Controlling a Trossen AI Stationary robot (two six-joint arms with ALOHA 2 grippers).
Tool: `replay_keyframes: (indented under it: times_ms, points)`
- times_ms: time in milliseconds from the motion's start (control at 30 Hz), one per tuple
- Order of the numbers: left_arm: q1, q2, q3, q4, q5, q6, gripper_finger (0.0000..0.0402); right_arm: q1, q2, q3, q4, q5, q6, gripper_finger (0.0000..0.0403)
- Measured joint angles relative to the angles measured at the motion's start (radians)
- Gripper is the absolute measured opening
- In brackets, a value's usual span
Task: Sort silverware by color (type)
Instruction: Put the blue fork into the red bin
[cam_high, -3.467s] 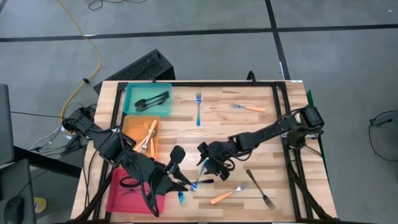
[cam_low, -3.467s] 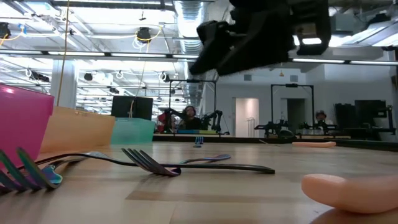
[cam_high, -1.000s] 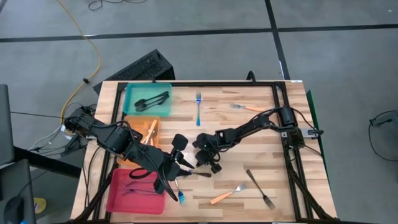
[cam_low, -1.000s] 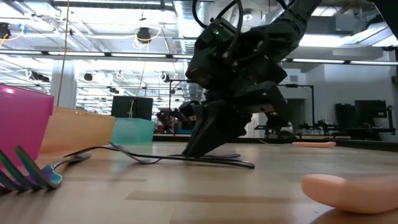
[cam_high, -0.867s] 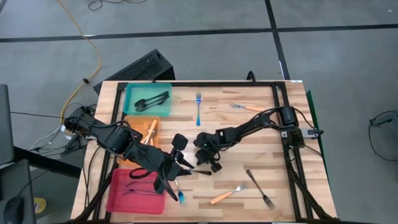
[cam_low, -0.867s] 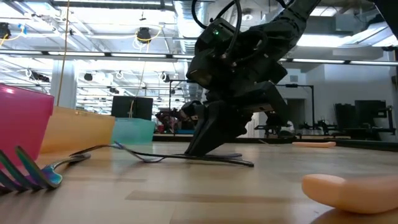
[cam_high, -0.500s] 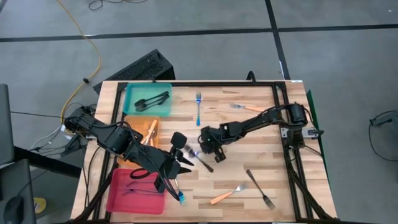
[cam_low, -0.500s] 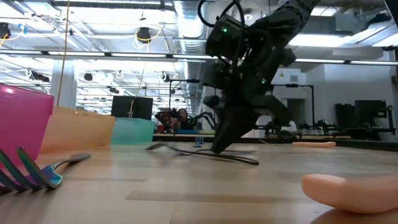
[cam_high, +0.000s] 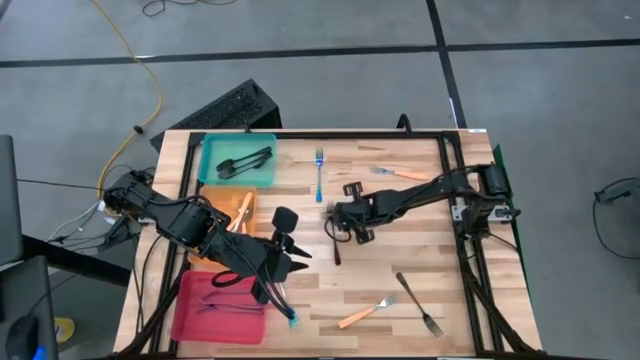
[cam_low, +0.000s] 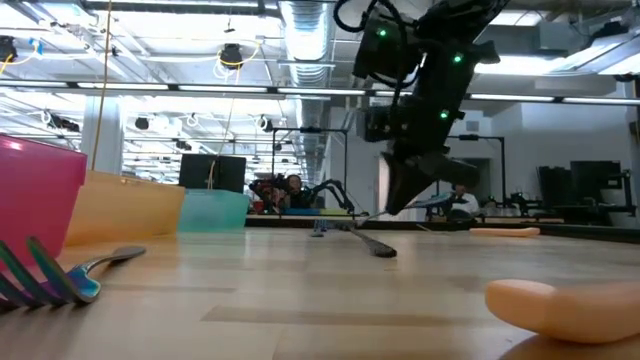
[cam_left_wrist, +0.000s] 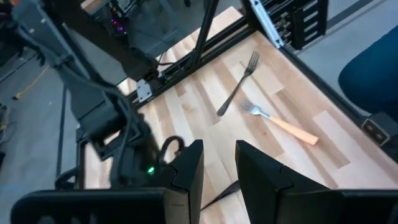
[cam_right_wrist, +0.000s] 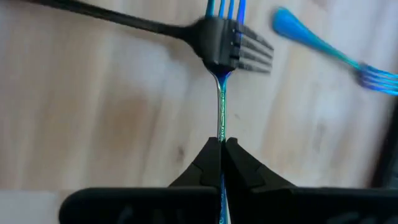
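Note:
My right gripper hangs over the table's middle, shut on a slim blue fork. A black fork crosses that fork's head. In the high view the black fork points near-far just below the gripper. Whether it hangs on the blue tines or rests on the table, I cannot tell. My left gripper waits open beside the pink tray, nothing between its fingers. Loose forks lie on the wood: blue, orange, orange, black, blue. My right gripper pinches the blue fork's thin handle between its two fingers, edge-on. The fingers slant steeply down from the table's right side. The fork runs on past the fingertips in line with them, and its tines show beyond the black fork's head.
The teal tray at the far left holds black utensils. The orange tray in front of it holds orange-handled forks. A black frame borders the table at the far and right sides. Bare wood lies between the two arms.
My right gripper has come down and gone toward the far edge and a little right, tipping steeply, now shut on the blue fork. The black fork has come along with it, sliding from beside my left gripper and swinging round to point near-far.

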Motion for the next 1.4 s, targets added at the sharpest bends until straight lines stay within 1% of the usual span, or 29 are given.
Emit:
replay_keyframes:
  times_ms: [100, 233, 433, 533, 700, 800, 867, 1000, 1067, 1167, 1367, 1400]
  points:
    - [0.000, 0.000, 0.000, -0.012, -0.018, -0.007, 0.0079, 0.014, -0.003, 0.001, -0.004, 0.091, 0.004, 0.0022]
    - [0.000, 0.000, 0.000, -0.051, -0.042, -0.033, 0.0079, 0.030, -0.003, 0.001, -0.033, 0.246, 0.002, 0.0022]
    - [0.000, 0.000, 0.000, -0.126, -0.082, -0.097, 0.0079, 0.039, -0.003, 0.001, -0.039, 0.421, 0.003, 0.0022]
    - [0.000, 0.000, 0.000, -0.129, -0.084, -0.105, 0.0079, 0.039, -0.003, 0.001, -0.038, 0.537, -0.001, 0.0022]
    - [0.000, 0.000, 0.000, -0.132, -0.084, -0.105, 0.0079, 0.046, -0.003, 0.002, -0.030, 0.736, -0.059, 0.0022]
    - [0.003, 0.000, 0.000, -0.135, -0.083, -0.104, 0.0079, 0.046, -0.003, 0.003, -0.021, 0.823, -0.068, 0.0022]
    - [0.006, 0.000, 0.000, -0.136, -0.083, -0.103, 0.0079, 0.044, -0.003, 0.003, -0.021, 0.852, -0.057, 0.0022]
    - [0.018, 0.000, 0.000, -0.136, -0.082, -0.089, 0.0079, 0.030, -0.003, 0.003, 0.014, 0.871, -0.026, 0.0022]
    - [0.027, 0.000, 0.000, -0.136, -0.082, -0.082, 0.0079, 0.016, -0.003, 0.003, 0.040, 0.915, -0.027, 0.0022]
    - [0.038, 0.000, 0.000, -0.136, -0.082, -0.079, 0.0079, -0.002, -0.004, 0.003, 0.084, 0.917, -0.028, 0.0023]
    - [0.055, -0.003, -0.001, -0.101, -0.059, -0.014, 0.0079, -0.014, -0.020, 0.007, 0.216, 0.814, -0.032, 0.0023]
    - [0.057, -0.008, -0.001, -0.096, -0.043, 0.001, 0.0079, -0.014, -0.021, 0.010, 0.240, 0.793, -0.030, 0.0022]
